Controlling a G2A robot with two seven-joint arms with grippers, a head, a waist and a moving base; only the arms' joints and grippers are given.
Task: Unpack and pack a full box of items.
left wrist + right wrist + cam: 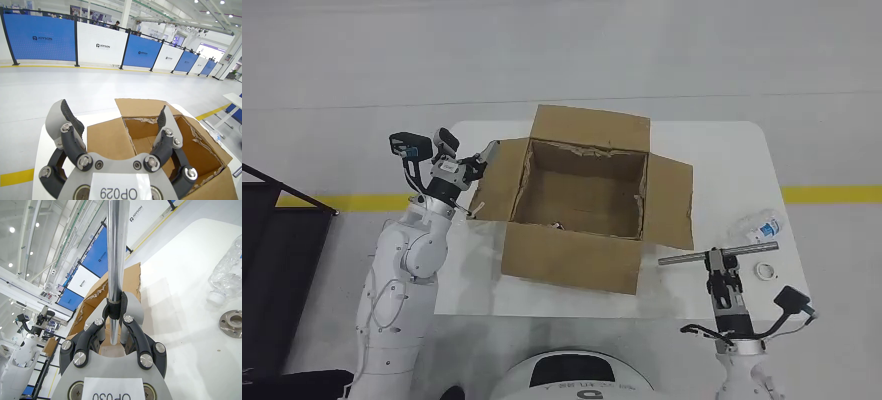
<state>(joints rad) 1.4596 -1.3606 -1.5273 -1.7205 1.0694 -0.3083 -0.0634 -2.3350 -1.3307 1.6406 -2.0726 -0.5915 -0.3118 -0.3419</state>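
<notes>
Left jaws spread beside box (572, 255) | right jaws clamp metal rod (115, 256)

— What are your fingers made of?
— My left gripper (115, 118) has matt grey metal plates with black, finely ribbed rubber pads (72, 118). The links look like dull black plastic, and the bolts are shiny steel.
— And the rod?
— The rod (115, 256) in my right gripper (115, 303) is polished metal, mirror-smooth.
— The rest?
— The box (572, 258) is matt brown corrugated cardboard, ragged at its torn rims. The bottle (226, 275) is clear, crinkled plastic. The flange (231, 323) is machined metal with a soft sheen. The table (179, 298) is smooth and white.
</notes>
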